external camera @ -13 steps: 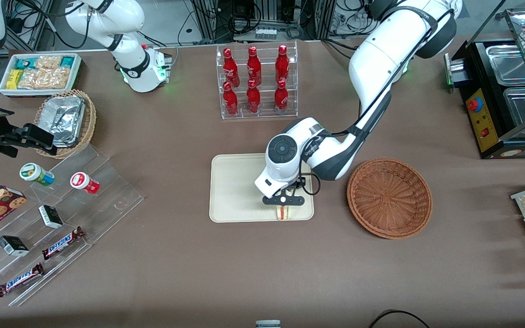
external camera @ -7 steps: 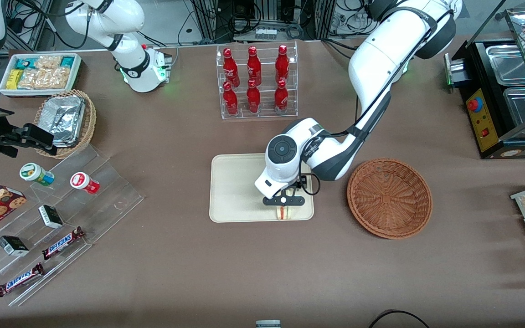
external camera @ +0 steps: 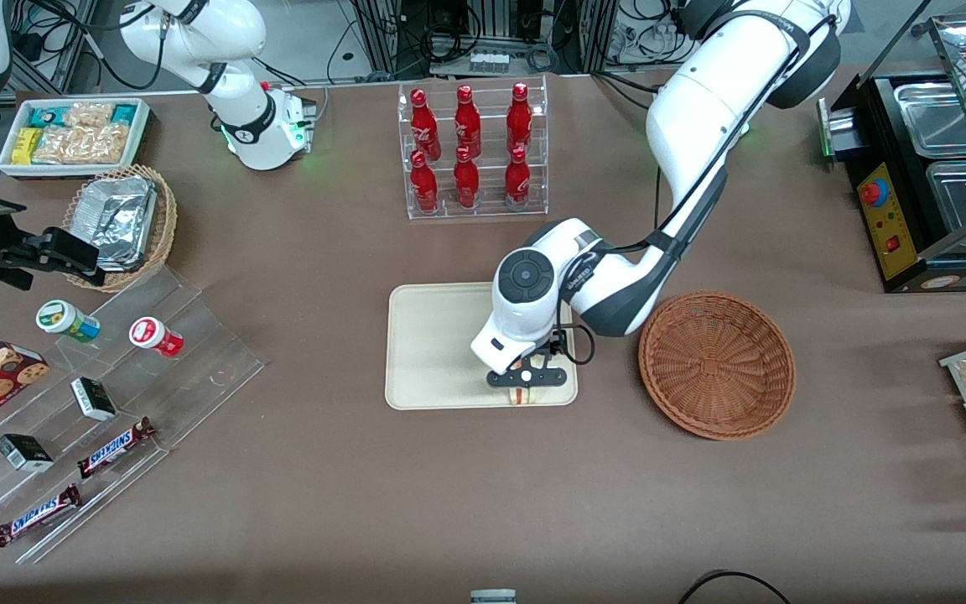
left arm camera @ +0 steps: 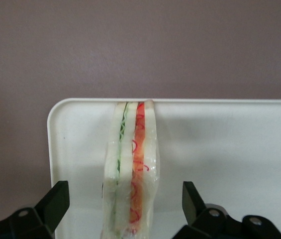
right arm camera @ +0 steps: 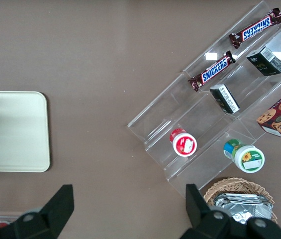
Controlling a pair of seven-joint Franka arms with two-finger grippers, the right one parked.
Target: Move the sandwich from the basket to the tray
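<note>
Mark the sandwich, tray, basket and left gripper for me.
sandwich (left arm camera: pixel 130 169): left wrist view, red and green filling edge.
tray (external camera: pixel 433 344): front view, bare floor.
basket (external camera: pixel 716 364): front view, woven bottom.
gripper (external camera: pixel 529 377): front view, over the sandwich, fingers open.

In the front view the claw (external camera: pixel 525 379) and arm cover most of the sandwich (external camera: pixel 520 396) and part of the tray (external camera: pixel 433 352). In the wrist view the sandwich's near end and the tray are cut off by the edge.
</note>
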